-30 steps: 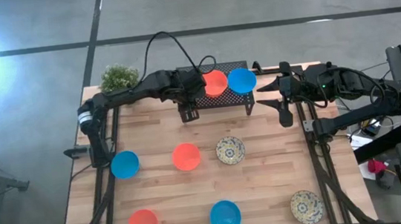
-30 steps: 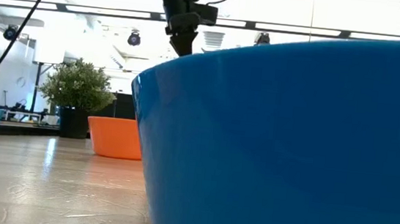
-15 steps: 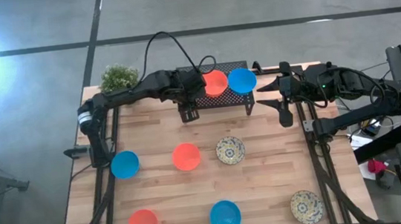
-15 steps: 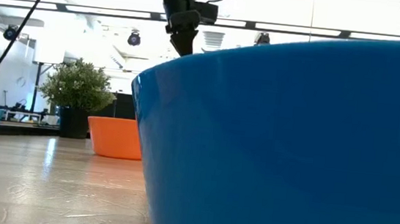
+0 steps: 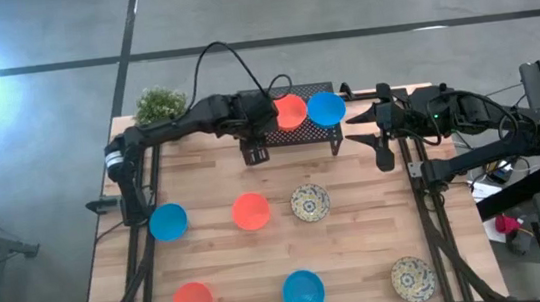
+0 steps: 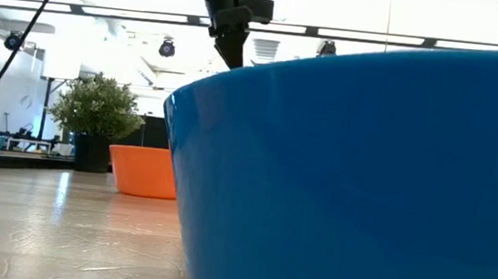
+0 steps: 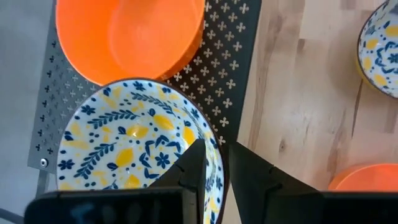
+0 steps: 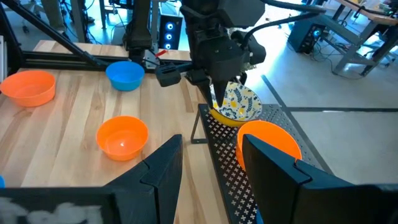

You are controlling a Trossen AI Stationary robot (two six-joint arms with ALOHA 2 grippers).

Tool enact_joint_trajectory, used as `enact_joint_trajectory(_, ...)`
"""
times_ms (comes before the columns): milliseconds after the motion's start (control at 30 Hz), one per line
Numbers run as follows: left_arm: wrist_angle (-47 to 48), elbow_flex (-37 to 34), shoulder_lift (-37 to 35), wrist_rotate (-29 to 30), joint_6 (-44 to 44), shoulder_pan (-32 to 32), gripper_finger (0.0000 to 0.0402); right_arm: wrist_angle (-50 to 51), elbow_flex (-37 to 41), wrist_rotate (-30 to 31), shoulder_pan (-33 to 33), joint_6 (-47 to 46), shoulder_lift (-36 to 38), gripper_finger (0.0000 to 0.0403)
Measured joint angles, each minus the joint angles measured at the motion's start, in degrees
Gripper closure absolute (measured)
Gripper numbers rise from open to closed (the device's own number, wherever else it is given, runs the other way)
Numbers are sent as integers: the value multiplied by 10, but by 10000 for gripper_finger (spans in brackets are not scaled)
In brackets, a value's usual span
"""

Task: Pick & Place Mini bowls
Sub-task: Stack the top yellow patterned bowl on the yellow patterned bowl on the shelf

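Patterned glazed bowl (image 7: pixel 134 146) between left jaws

Far edge: black mesh rack (image 5: pixel 298 128) crowded, holding an orange bowl (image 5: pixel 289 111), a blue bowl (image 5: pixel 325 108) and the left gripper (image 7: pixel 214 171) loosely around the rim of a patterned bowl (image 7: pixel 134 143). Potted plant (image 5: pixel 160 104) blocks the far-left corner. Open wood between mid-row and near-row bowls; right side mostly free.
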State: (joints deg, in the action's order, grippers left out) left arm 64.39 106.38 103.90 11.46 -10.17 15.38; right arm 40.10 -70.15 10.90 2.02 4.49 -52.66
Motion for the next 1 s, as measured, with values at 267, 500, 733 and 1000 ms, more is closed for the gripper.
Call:
enact_joint_trajectory(267, 3, 45, 0, 2, 1, -7, 339, 0, 0, 0, 0, 2, 0, 241)
enact_joint_trajectory(500, 17, 68, -8, 102, -20, -50, 343, 0, 0, 0, 0, 1, 0, 241)
enact_joint_trajectory(733, 15, 68, -42, 135, -21, -107, 391, -2, 0, 0, 0, 15, 0, 241)
enact_joint_trajectory(1000, 18, 68, -90, 142, 41, -162, 401, 0, 0, -5, 0, -37, 0, 241)
